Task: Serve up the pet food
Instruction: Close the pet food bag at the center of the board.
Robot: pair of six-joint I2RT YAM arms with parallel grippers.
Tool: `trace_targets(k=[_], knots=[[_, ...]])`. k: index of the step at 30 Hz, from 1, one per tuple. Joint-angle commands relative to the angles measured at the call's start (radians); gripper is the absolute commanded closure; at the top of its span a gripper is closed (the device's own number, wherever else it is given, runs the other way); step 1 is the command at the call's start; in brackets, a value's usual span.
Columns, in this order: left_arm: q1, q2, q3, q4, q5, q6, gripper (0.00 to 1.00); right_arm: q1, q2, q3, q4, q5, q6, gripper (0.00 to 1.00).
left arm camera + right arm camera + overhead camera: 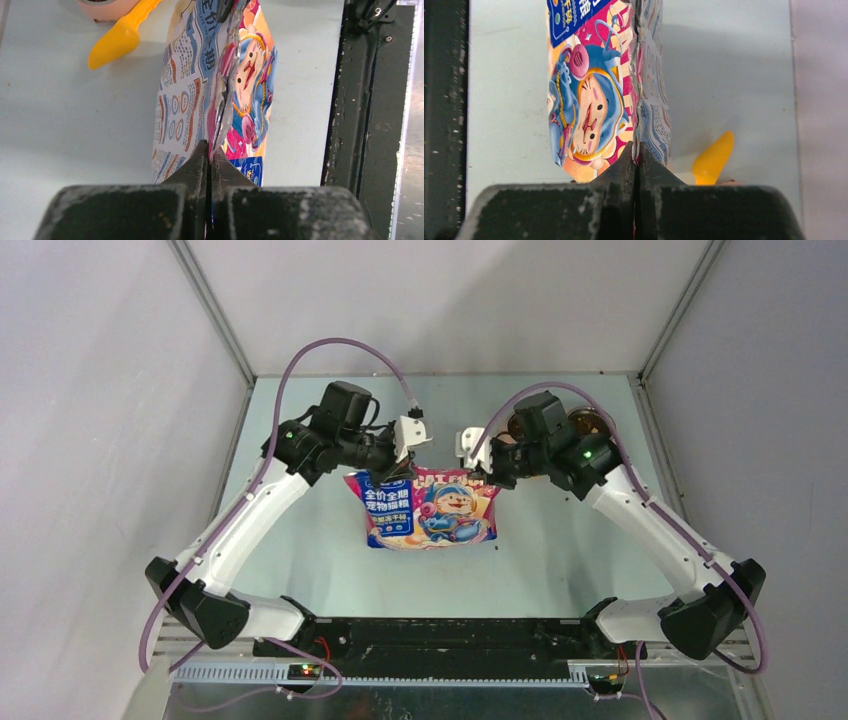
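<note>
Top external view has the left gripper (pixel 397 468) and the right gripper (pixel 478 476) each clenched on the top seam of the bag (pixel 432 510), whose body hangs below them; the pet food is not in sight (I judge it to be inside, loose pellets that will shift). Glossy, crinkled film like this looks slick, so the step calls for firm pinches and level, matched moves of both arms, lest the puffy pouch twist or slip. Beyond the left gripper's tips lie a smooth yellow plastic scoop (pixel 122 37) and a pale round bowl (pixel 105 6).
</note>
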Motion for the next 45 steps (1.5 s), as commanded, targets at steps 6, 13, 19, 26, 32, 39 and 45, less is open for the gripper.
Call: trace_targets(k=[6, 13, 19, 26, 32, 39, 45], knots=[[0.084, -0.060, 0.021, 0.007, 0.027, 0.018, 1.00, -0.159, 0.038, 0.148, -0.038, -0.425, 0.179, 1.00], [0.084, -0.062, 0.030, -0.010, 0.075, 0.018, 1.00, -0.099, 0.094, 0.199, -0.038, -0.385, 0.184, 0.81], [0.084, -0.058, 0.038, -0.020, 0.091, 0.009, 0.48, -0.015, 0.092, 0.176, 0.033, -0.275, 0.177, 0.60], [0.084, -0.083, 0.040, -0.017, 0.092, 0.000, 0.10, 0.067, 0.113, 0.160, 0.052, -0.119, 0.155, 0.48], [0.084, -0.106, 0.069, -0.050, 0.079, 0.011, 0.01, 0.090, 0.101, 0.131, 0.092, -0.003, 0.149, 0.46], [0.155, -0.171, 0.140, -0.049, 0.036, -0.046, 0.00, 0.038, 0.043, 0.182, 0.042, -0.028, 0.208, 0.05], [0.303, -0.272, 0.114, 0.022, -0.054, -0.155, 0.00, -0.096, -0.097, 0.181, 0.057, -0.078, 0.327, 0.00]])
